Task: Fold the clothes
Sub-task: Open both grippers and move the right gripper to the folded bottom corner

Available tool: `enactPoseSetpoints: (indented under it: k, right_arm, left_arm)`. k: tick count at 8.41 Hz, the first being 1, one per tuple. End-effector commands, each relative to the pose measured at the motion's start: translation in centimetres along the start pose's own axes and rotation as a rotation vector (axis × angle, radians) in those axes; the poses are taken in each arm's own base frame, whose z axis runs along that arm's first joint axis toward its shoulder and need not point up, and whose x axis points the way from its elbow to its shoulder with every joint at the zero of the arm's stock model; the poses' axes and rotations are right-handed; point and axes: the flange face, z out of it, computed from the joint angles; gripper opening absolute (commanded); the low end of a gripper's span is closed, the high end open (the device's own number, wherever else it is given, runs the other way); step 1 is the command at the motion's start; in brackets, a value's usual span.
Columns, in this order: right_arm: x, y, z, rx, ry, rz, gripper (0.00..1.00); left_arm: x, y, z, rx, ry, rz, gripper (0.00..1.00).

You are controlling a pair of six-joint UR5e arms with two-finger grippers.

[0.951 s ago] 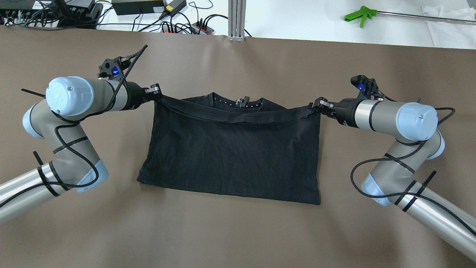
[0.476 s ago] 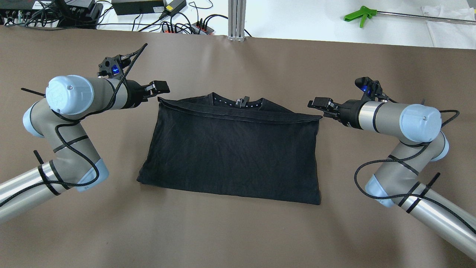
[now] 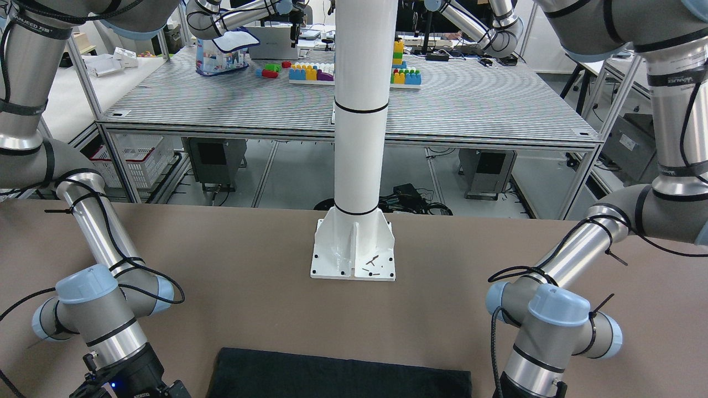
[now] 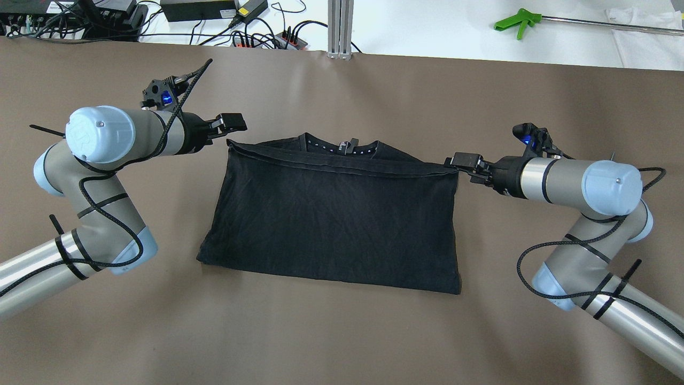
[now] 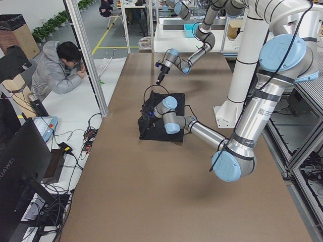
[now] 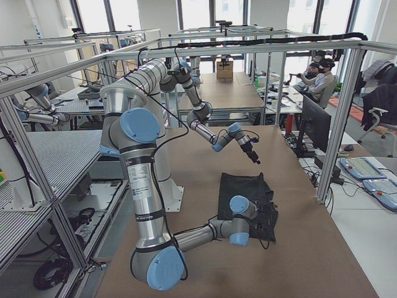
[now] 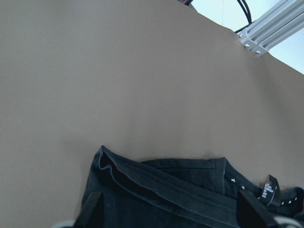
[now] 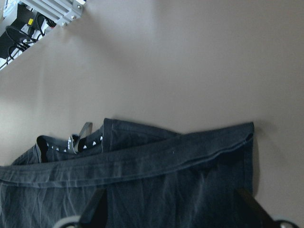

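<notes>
A black T-shirt (image 4: 336, 214) lies folded on the brown table, its collar and label (image 4: 347, 145) at the far edge under the folded-over hem. My left gripper (image 4: 230, 124) is open and empty, just beyond the shirt's far left corner. My right gripper (image 4: 464, 161) is open and empty at the shirt's far right corner. The left wrist view shows the shirt's corner and collar (image 7: 156, 185) between the spread fingers (image 7: 92, 209). The right wrist view shows the hem and corner (image 8: 142, 175) between its fingers (image 8: 97, 206).
Beyond the table's far edge are cables and power strips (image 4: 267, 37), an aluminium post (image 4: 340, 27) and a green-handled tool (image 4: 515, 22). The robot's white column base (image 3: 354, 249) stands on the table. An operator (image 5: 60, 73) sits beside the table.
One second ago both grippers were shut on the hem's corners and held it raised. They opened and the hem dropped flat. The right gripper has since moved back toward the shirt's corner.
</notes>
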Motion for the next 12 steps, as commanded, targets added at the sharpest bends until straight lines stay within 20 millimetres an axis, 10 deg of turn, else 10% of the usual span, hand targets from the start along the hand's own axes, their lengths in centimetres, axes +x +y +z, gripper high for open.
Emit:
enactPoseSetpoints:
  k: [1, 4, 12]
  right_arm:
    - [2.5, 3.6, -2.5, -0.143, 0.024, 0.131, 0.94]
    - [4.2, 4.6, -3.6, -0.2, 0.048, 0.162, 0.94]
    - [6.7, 15.6, -4.2, -0.325, 0.108, 0.132, 0.94]
  left_arm:
    - [0.6, 0.0, -0.5, 0.003, 0.012, -0.009, 1.0]
    - [0.8, 0.0, -0.6, 0.005, 0.016, -0.009, 1.0]
    - [0.5, -0.1, -0.7, 0.018, 0.012, -0.007, 1.0]
